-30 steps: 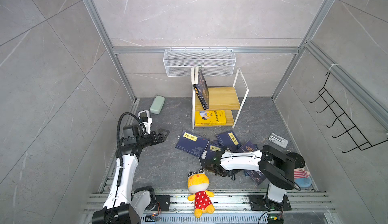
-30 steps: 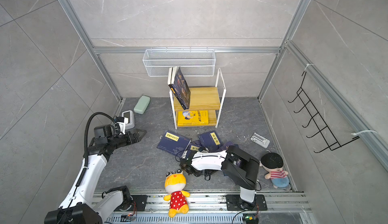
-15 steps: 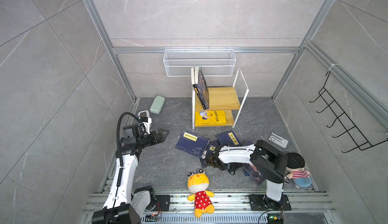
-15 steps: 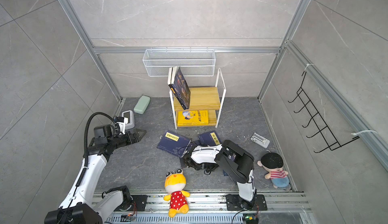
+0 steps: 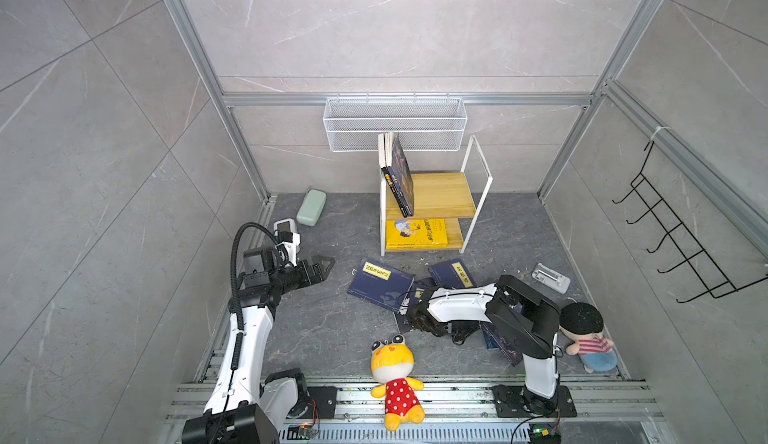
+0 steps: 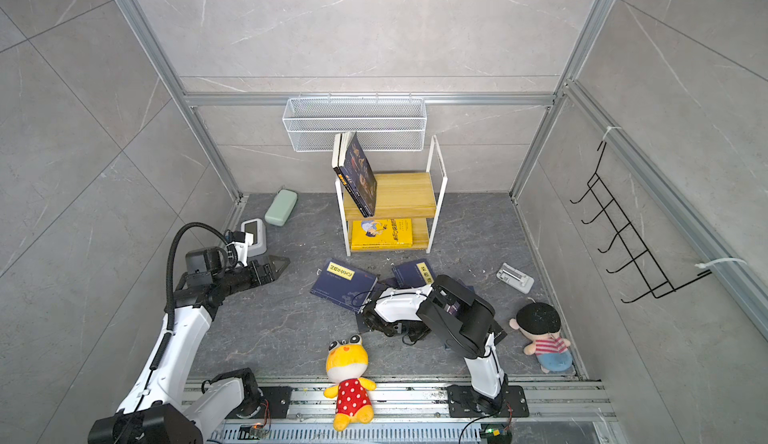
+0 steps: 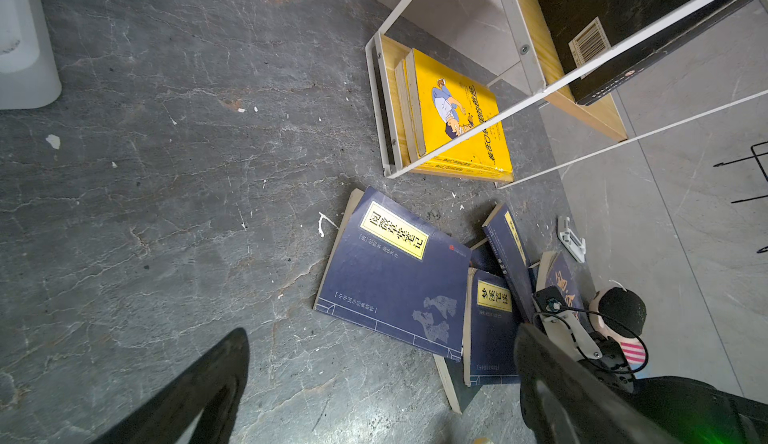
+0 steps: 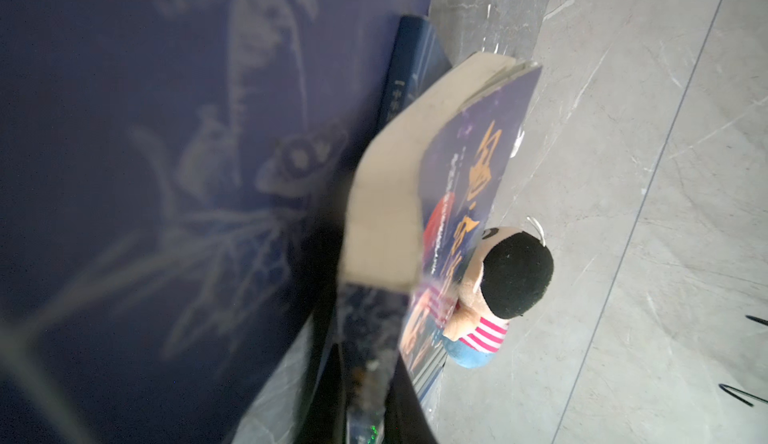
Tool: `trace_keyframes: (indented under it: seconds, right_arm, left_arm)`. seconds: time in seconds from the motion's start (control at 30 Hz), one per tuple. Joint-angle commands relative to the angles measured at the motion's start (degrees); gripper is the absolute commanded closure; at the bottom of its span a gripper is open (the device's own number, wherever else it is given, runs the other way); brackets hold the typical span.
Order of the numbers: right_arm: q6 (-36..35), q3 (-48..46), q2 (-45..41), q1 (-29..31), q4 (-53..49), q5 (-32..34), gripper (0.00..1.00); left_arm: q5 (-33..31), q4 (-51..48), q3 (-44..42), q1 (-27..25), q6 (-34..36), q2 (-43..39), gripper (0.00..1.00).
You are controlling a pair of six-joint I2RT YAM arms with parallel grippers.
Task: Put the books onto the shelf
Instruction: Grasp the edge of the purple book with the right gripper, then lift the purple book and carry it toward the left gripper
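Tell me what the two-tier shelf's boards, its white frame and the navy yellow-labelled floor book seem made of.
Shelf boards: pale wood, matte; grain shows. White frame: likely painted metal, thin, screwed. Navy yellow-labelled book: paper, matte soft cover; tan page edges show.

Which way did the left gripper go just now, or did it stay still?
No, it has not moved. The left gripper still hovers open over the floor, at the same spot below the green case as before.
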Motion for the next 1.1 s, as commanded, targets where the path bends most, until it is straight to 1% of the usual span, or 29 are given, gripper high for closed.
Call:
trace_keyframes:
  seconds: [0.0, 0.03, 0.13, 0.3, 0.47, 0.57, 0.67, 0.77, 0.8, 0.87, 0.9, 0.97, 1.0, 1.07]
  right_arm:
    - [3.75, -0.15, -5.5, 1.44, -0.97, 3.03, 0.98]
    - [4.31, -0.19, -7.12, 1.69, -1.57, 3.73, 1.0]
    - [7.56, 0.85, -11.72, 2.63, -5.25, 6.67, 1.0]
    - [7.16, 5.17, -17.24, 3.11, -8.91, 11.26, 1.0]
    - [12.32, 12.93, -19.87, 5.67, -19.48, 18.87, 1.0]
    - [10.06, 17.96, -21.69, 8.1, -20.5, 22.01, 1.0]
    - [2.91, 20.79, -22.58, 11.02, -16.32, 24.11, 1.0]
    - [-6.17, 22.33, -21.03, 13.95, -9.06, 26.86, 1.0]
    - [-6.34, 23.82, -19.64, 15.03, -9.29, 28.13, 1.0]
    - [-3.77, 26.62, -16.39, 17.2, -12.15, 31.67, 1.0]
    - [-1.3, 28.23, -14.36, 18.38, -14.71, 34.0, 1.0]
    - [5.1, 32.07, -9.5, 20.34, -22.28, 37.95, 1.0]
    - [11.16, 35.21, -6.31, 21.27, -28.82, 39.86, 1.0]
    - [7.41, 37.41, -2.25, 23.41, -29.18, 42.53, 1.0]
  left_arm:
    - [1.71, 1.19, 1.29, 0.26, -0.09, -0.57, 0.0]
    - [1.92, 1.17, 1.34, 0.31, -0.24, -0.49, 0.0]
    - [1.74, 0.55, 2.08, 0.71, -0.62, -0.1, 0.0]
    - [2.49, 0.77, 1.92, 0.79, -0.83, -0.32, 0.0]
    - [3.9, 1.33, 2.27, 0.66, -0.98, -0.34, 0.0]
    - [6.35, 1.34, 2.75, 0.7, -2.57, 0.17, 0.0]
    - [6.78, 1.79, 3.4, 0.7, -4.63, 0.64, 0.0]
    - [10.93, 2.98, 3.29, 0.7, -6.1, 0.92, 0.0]
    - [12.94, 3.34, 3.32, 0.7, -7.07, 1.14, 0.0]
    - [16.65, 5.43, 2.78, 0.54, -9.46, 1.3, 0.0]
    - [18.39, 6.78, 2.28, 0.16, -10.17, 1.17, 0.0]
    - [21.42, 8.69, 1.5, -0.64, -11.25, 0.85, 0.0]
    - [23.02, 9.49, 1.39, -0.87, -12.34, 0.97, 0.0]
    - [25.97, 12.34, 1.38, -1.29, -16.66, 1.4, 0.01]
